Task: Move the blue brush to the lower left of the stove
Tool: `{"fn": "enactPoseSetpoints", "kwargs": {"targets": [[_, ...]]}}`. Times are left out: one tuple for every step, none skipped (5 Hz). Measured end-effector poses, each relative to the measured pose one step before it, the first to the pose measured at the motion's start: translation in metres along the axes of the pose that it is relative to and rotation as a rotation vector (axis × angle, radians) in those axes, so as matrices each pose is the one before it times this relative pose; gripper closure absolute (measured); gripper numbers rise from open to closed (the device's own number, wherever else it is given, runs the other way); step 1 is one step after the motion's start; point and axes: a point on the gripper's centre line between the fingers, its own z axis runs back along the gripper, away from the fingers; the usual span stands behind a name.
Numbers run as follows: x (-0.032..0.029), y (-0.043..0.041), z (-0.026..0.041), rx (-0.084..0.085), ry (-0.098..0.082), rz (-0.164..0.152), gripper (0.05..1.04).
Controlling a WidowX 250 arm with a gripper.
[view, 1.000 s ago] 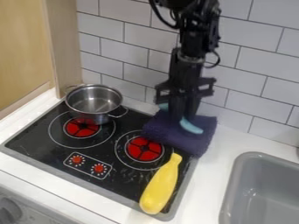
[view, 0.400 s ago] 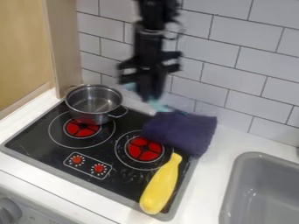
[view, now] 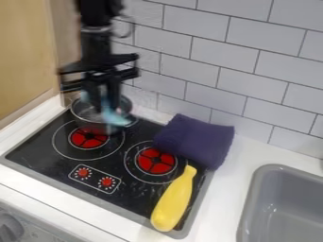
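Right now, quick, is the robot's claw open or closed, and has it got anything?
Gripper: closed on the light blue brush, holding it up off the stove.

From above the counter (view: 221, 198), the camera is looking down at a slant and facing the tiled wall (view: 265, 66) at an angle (the wall's base is running down toward the right). It is viewing from close enough that the whole stove (view: 135, 198) is filling much of the left and middle, while the right edge and bottom are cutting off the sink (view: 277, 168).
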Motion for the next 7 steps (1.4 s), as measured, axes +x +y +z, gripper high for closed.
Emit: {"fn": "enactPoseSetpoints", "kwargs": {"targets": [[0.00507,0.03227,-0.00459,-0.011,0.0066,0.0159,0.909],[0.00992,0.0173,-0.00531,-0.0064,-0.0196,-0.0189,0.909],[0.00724,0.00645,-0.01568,-0.0079,0.0242,-0.0259,0.909],[0.00033,0.00567,-0.01971,0.0443,0.0457,-0.0383,0.909],[0.00085,0.00432,-0.00262,0.029,0.0024,-0.1,0.909],[-0.00232,-0.0044,-0.00485,-0.0333,0.027,-0.0796,0.848],[-0.00321,0.00677,0.00086,-0.0469,0.034,0.0073,0.582]]}}
